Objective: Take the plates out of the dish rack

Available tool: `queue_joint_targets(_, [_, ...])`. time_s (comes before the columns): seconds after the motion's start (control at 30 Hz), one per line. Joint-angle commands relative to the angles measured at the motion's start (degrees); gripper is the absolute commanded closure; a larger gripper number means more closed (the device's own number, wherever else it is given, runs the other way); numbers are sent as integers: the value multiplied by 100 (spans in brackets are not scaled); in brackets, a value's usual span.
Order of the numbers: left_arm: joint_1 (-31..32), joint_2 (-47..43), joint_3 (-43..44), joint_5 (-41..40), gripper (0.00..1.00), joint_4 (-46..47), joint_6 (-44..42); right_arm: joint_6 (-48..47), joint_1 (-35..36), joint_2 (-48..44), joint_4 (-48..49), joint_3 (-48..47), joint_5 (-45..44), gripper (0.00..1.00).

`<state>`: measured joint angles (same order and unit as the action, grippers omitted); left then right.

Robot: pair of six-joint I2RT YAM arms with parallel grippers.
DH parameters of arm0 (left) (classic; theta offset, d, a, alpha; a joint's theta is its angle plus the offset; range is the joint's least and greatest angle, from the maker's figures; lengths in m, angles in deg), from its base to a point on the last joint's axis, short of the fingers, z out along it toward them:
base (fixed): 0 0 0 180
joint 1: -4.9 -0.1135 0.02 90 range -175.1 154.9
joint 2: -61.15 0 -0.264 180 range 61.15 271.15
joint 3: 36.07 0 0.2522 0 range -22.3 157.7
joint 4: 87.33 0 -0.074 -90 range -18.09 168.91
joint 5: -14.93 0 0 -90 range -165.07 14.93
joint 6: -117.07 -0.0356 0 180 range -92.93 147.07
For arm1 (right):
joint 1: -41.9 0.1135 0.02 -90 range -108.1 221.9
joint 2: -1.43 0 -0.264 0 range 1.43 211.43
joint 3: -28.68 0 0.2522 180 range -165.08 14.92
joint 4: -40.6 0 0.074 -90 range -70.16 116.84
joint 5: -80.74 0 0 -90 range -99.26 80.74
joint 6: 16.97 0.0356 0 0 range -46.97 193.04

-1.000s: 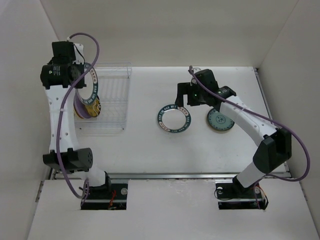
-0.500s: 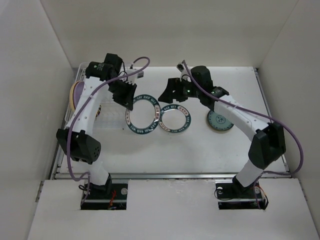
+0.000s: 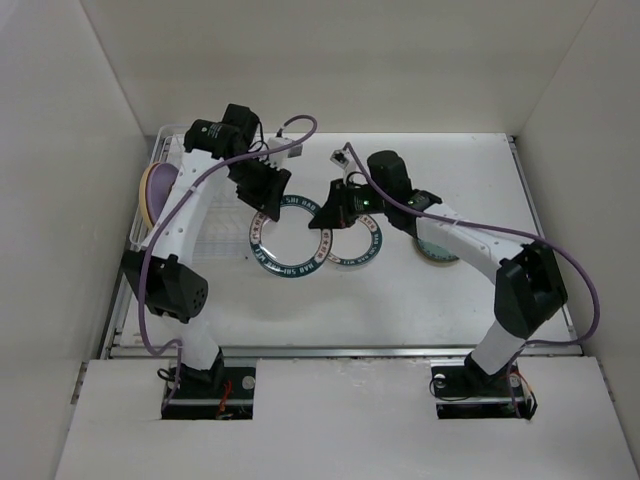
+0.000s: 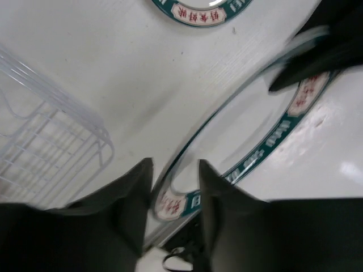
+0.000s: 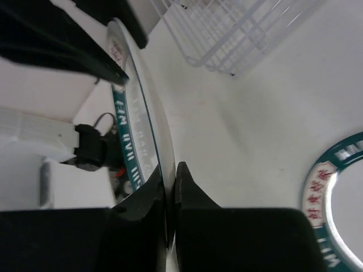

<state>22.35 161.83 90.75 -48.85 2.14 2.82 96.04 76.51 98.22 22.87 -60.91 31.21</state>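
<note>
At mid-tabletop, between the two arms, the white plate with the teal patterned rim (image 3: pixel 285 238) sits tilted. We judge it stiff, glazed, slippery and breakable, so the rim edge is the place to take it. The right hand (image 5: pixel 170 170), reaching leftward on a bent arm, is pinched tight on one side of the rim. The left hand (image 4: pixel 174 164) straddles the opposite side, but it is opening to let go. Farther left, the dish rack (image 4: pixel 51 147) holds a tan plate (image 3: pixel 152 190).
</note>
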Motion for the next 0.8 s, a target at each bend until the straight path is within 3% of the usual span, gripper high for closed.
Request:
queue_joint_targets(0.0, [303, -172, 296, 148, 59, -277, 456, 599, 55, -187, 432, 156, -899, 100])
queue_joint_targets(0.1, [303, -312, 244, -561, 39, 20, 657, 836, 2, -327, 47, 218, -1329, 100])
queue_joint_targets(0.13, [303, -313, 243, -800, 29, 109, 876, 985, -120, -328, -155, 218, -1696, 100])
queue_joint_targets(0.17, [303, -365, 243, -1081, 3, 179, 974, 1135, -217, -328, -636, 131, -1822, 100])
queue_joint_targets(0.2, [303, -365, 243, -1397, 0, 311, 1071, 1397, -340, -328, -884, 130, -1910, 100])
queue_joint_targets(0.33, [303, -514, 366, -3739, 0, 522, 1344, 1611, -1008, -450, -1467, 261, -2104, 100])
queue_joint_targets(0.43, [303, -839, 78, -4779, 0, 811, 1266, 1549, -1395, -451, -1545, 490, -2227, 100])
queue_joint_targets(0.57, [241, -1130, -643, -5809, 0, 1111, 993, 1436, -1589, -91, -1607, 701, -2227, 100])
queue_joint_targets(0.77, [-180, -1323, -1022, -5830, 0, 1173, 940, 1050, -1642, 638, -1923, 640, -2210, 99])
